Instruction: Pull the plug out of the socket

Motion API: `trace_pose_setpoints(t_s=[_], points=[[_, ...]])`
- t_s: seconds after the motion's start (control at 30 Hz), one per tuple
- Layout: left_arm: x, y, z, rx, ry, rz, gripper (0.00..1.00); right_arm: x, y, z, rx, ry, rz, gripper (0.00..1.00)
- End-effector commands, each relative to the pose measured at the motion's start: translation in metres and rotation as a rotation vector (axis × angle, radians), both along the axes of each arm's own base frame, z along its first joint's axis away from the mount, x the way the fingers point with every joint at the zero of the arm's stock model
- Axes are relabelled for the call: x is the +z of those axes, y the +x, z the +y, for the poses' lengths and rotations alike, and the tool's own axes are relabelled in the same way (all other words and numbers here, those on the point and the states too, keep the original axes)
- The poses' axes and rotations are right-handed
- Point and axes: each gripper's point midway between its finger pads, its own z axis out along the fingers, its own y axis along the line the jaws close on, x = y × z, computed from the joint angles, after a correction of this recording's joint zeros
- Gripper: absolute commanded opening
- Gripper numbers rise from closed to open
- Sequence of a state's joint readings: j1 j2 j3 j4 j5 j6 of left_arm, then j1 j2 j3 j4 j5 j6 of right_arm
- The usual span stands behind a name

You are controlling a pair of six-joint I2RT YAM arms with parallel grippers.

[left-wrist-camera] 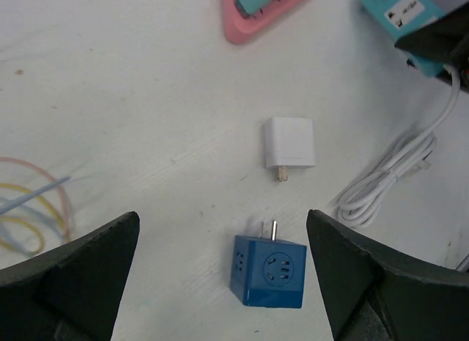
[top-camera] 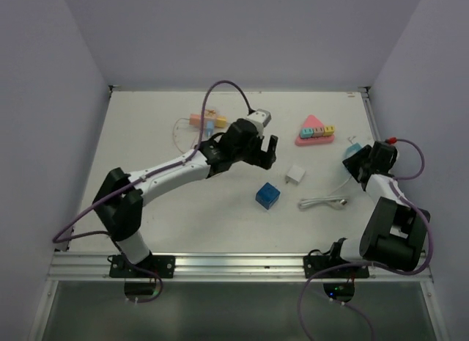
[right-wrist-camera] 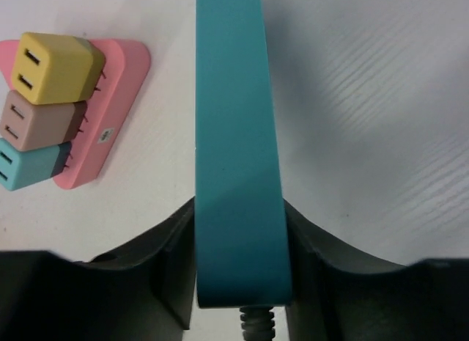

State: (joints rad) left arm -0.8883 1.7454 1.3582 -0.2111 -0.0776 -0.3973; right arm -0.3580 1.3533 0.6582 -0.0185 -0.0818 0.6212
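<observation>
A blue cube plug [left-wrist-camera: 270,279] with bare metal prongs lies on the table [top-camera: 183,209], apart from everything else [top-camera: 268,196]. My left gripper [left-wrist-camera: 222,224] hovers over it, open wide, with a finger on each side and touching nothing [top-camera: 261,156]. A white plug [left-wrist-camera: 289,143] lies loose just beyond the cube [top-camera: 294,174]. At the right, my right gripper [right-wrist-camera: 238,209] is shut on the teal socket block [right-wrist-camera: 238,136], which has a cord at its front end [top-camera: 354,149]. The socket's plug holes are in view.
A pink triangular base [top-camera: 315,139] carrying three coloured adapters [right-wrist-camera: 51,106] sits at the back right. A coiled white cable [top-camera: 322,203] lies right of the cube. Thin coloured wires [left-wrist-camera: 37,202] and small blocks [top-camera: 205,121] lie at the back left. White walls enclose the table.
</observation>
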Motion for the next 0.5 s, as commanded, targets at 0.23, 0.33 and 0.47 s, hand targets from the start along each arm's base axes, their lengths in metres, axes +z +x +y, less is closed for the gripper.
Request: trace_pose_setpoints(t_s=[0.23, 0.33, 0.47], points=[[0.054, 0.024, 0.143, 0.286, -0.085, 0.021, 1.00, 0.019, -0.012, -0.017, -0.094, 0.063, 0.080, 0.93], [0.050, 0.024, 0.175, 0.347, -0.080, 0.044, 1.00, 0.036, -0.017, -0.024, -0.130, 0.029, 0.088, 0.99], [0.049, 0.019, 0.204, 0.387, -0.050, 0.046, 0.99, 0.052, -0.024, -0.030, -0.168, -0.006, 0.086, 0.99]])
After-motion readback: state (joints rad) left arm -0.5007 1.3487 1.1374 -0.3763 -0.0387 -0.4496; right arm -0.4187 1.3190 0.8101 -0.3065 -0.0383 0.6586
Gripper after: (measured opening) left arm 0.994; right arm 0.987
